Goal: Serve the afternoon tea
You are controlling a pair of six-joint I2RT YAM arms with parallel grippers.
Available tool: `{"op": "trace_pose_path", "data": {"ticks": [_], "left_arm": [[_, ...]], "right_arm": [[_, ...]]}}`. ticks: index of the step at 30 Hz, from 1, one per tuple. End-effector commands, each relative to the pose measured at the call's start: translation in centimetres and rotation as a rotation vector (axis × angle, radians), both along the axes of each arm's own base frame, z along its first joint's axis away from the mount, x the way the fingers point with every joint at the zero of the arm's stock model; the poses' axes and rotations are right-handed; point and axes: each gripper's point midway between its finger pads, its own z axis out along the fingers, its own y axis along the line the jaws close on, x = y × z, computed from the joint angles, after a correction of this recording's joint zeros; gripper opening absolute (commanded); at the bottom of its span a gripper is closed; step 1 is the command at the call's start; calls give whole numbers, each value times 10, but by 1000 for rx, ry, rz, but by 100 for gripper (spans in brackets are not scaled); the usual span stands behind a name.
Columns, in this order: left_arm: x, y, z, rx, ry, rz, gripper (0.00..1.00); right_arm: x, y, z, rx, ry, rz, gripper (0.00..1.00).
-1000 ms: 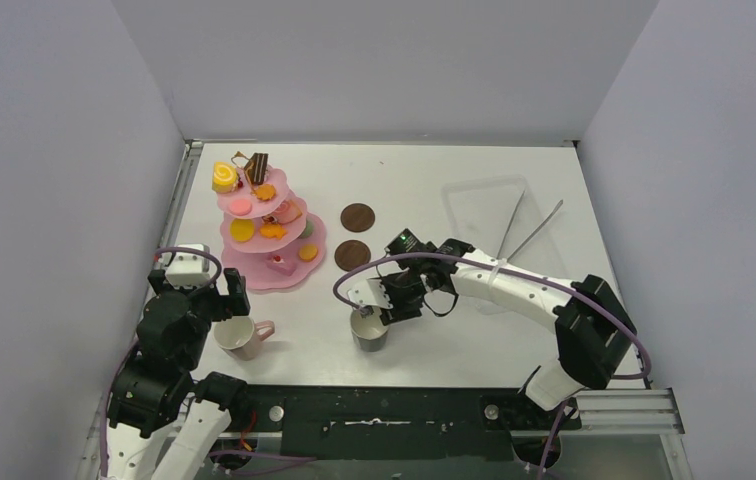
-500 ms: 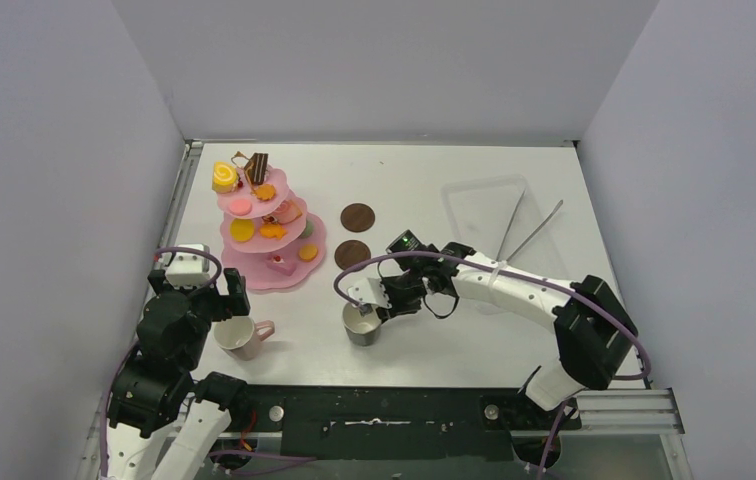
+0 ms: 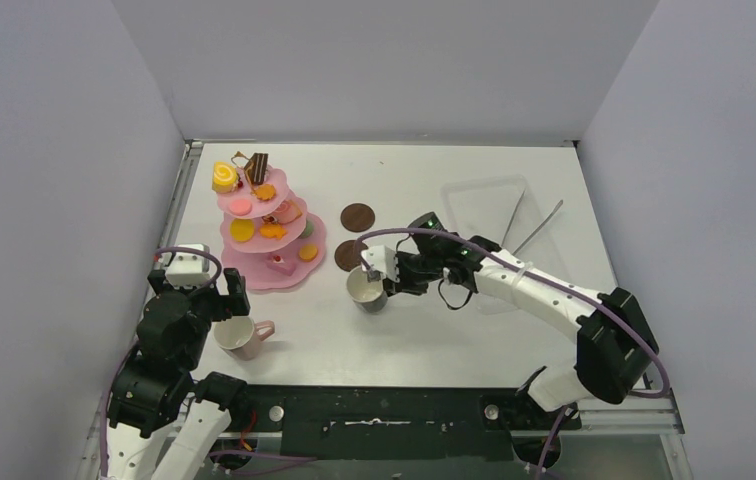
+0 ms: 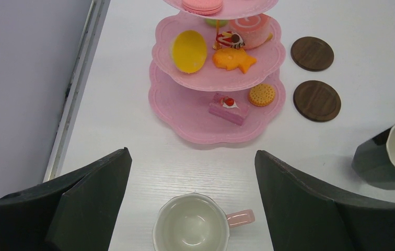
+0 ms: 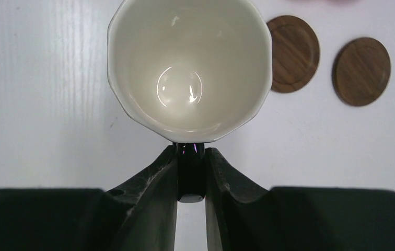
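Afternoon tea things lie across the white table (image 3: 424, 185). At the far left stands the pink three-tier scalloped plastic stand (image 3: 294, 272), upright, with small colourful toy pastries (image 3: 223, 177) spread over all three tiers; the left wrist view shows a pink cake slice (image 4: 228, 108) and a round biscuit (image 4: 262, 94) on the bottom tier. On the near side of the stand sits the pink ceramic mug (image 3: 242, 337), upright and empty, its handle pointing right. The left gripper (image 4: 191, 154) hangs over that mug with its claw wide apart, touching nothing.

Just right of the stand lie two round brown wooden coasters (image 3: 357, 217), flat, side by side and both bare. The black ceramic mug with a white inside (image 3: 367, 288) is just on the near side of the nearer coaster (image 3: 351, 254), not on it. The right gripper (image 5: 190, 151) has its claw clamped on the mug's black handle (image 5: 190, 180), one finger on each side. The mug hangs above the table.

Farther right lies the clear rectangular plastic tray (image 3: 484, 205) with the long metal tongs (image 3: 534, 232) across it, partly hidden by the right arm.
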Motion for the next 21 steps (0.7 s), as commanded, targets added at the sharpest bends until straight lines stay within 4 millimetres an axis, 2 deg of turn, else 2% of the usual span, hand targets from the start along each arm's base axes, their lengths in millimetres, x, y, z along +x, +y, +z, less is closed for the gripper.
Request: {"op": "trace_pose_path", "data": {"ticks": [1, 6, 13, 21], "left_arm": [[5, 2, 16, -14, -70, 14, 87], [5, 2, 16, -13, -69, 16, 87], [5, 2, 16, -13, -71, 17, 87], [5, 2, 16, -13, -69, 16, 87]], "right_arm": [[56, 25, 82, 231, -150, -162, 0], [101, 23, 99, 300, -175, -329, 0], [162, 27, 110, 363, -248, -512, 0], [206, 52, 111, 432, -254, -553, 0]]}}
